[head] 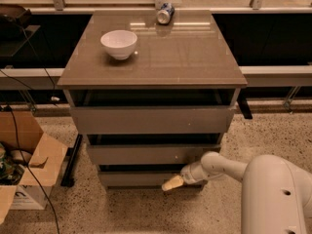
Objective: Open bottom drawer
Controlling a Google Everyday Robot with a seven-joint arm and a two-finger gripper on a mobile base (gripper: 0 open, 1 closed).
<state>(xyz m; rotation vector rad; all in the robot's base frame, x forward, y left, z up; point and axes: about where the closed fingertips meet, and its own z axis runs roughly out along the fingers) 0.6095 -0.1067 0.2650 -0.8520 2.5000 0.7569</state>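
The bottom drawer is the lowest and slimmest of three grey-brown flat fronts on the cabinet, near the floor. Its front stands about flush with the drawer above, with a dark gap over its top edge. My gripper reaches in from the right on a white arm. Its pale yellowish tip lies against the right half of the bottom drawer's front, near its bottom edge.
A white bowl and a tipped can sit on the cabinet top. An open cardboard box with a black cable stands on the speckled floor at the left. My white body fills the lower right corner.
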